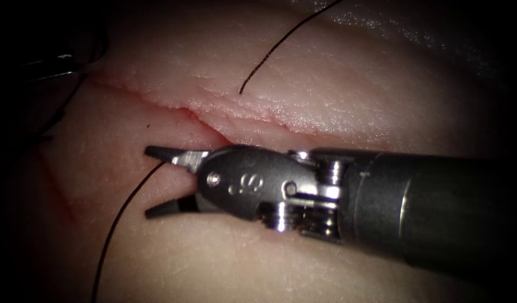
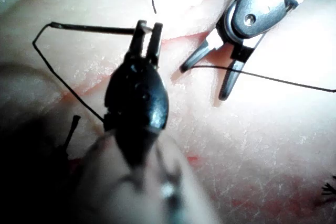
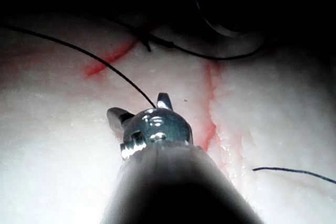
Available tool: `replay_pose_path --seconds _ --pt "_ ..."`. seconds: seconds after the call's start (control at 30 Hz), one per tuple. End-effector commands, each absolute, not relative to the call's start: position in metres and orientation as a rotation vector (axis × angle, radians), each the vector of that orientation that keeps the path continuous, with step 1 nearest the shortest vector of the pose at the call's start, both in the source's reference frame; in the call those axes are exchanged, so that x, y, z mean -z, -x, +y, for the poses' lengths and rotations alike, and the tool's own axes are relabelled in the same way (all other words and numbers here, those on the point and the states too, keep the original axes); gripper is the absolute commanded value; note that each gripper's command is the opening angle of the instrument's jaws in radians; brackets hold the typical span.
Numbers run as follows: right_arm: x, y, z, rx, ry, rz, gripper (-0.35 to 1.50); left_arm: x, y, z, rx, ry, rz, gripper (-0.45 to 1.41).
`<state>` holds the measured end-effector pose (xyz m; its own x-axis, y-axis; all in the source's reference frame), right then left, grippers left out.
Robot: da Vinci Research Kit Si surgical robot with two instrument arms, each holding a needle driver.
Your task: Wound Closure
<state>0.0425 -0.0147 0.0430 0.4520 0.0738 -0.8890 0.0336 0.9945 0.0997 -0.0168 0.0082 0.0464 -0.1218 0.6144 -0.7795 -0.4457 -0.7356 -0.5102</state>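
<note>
The right pincer [image 1: 157, 182] comes in from the right of the endoscope view and lies flat over the tissue [image 1: 337, 106]. Its two jaws are wide apart and point to the left. A dark thread [image 1: 127, 205] runs between the open jaws. The jaws are not closed on it and hold nothing. The thread goes down and off the bottom edge.

The cut [image 1: 174, 106] is a thin red line that runs from upper left to the middle. There it slips behind the tool. The pincer tips sit just below the cut. Above the cut lies a loose thread end [image 1: 269, 56]. It slants up to the top edge, and its free tip points down toward the cut.

There is bare tissue all around the open jaws, so they have room.

In the left wrist view, the left pincer [image 2: 147, 38] points away from the camera, jaws close together, clamped on the needle [image 2: 89, 27]. From there the needle goes sideways, and the thread at its end bends sharply and comes back.

In the endoscope view the far left is very dark, and the metal there is hard to make out. I cannot spot the needle there for sure.
</note>
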Motion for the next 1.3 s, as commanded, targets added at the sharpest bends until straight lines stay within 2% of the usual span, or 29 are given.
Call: replay_pose_path --seconds 0.03,0.07,0.1,0.13,0.17,0.4,1.03,1.3 --pt "-0.044 -0.0436 -0.014 -0.03 -0.09 1.091 1.36 -0.047 0.0173 0.008 -1.927 1.442 -0.198 -0.45" --pt "-0.044 -0.0436 -0.014 -0.035 -0.082 1.088 1.3 -0.047 0.0173 0.008 -1.927 1.442 -0.198 -0.45" --pt "-0.044 -0.0433 -0.014 -0.039 -0.077 1.086 0.96 -0.047 0.0173 0.008 -1.927 1.442 -0.198 -0.45" --pt "-0.044 -0.0429 -0.014 -0.026 -0.065 1.088 0.52 -0.047 0.0173 0.008 -1.927 1.441 -0.198 -0.45" --pt "-0.043 -0.0421 -0.014 0.001 -0.052 1.094 -0.35 -0.047 0.0173 0.008 -1.927 1.441 -0.198 -0.45" --pt "-0.04 -0.0413 -0.013 -0.003 -0.011 1.094 -0.35 -0.047 0.0173 0.008 -1.927 1.441 -0.198 -0.45" --pt "-0.033 -0.0446 -0.021 0.229 -0.295 1.188 -0.35 -0.047 0.0171 0.008 -1.927 1.442 -0.201 -0.45" --pt "-0.032 -0.045 -0.021 0.226 -0.32 1.179 -0.35 -0.047 0.0171 0.008 -1.927 1.442 -0.201 -0.45"
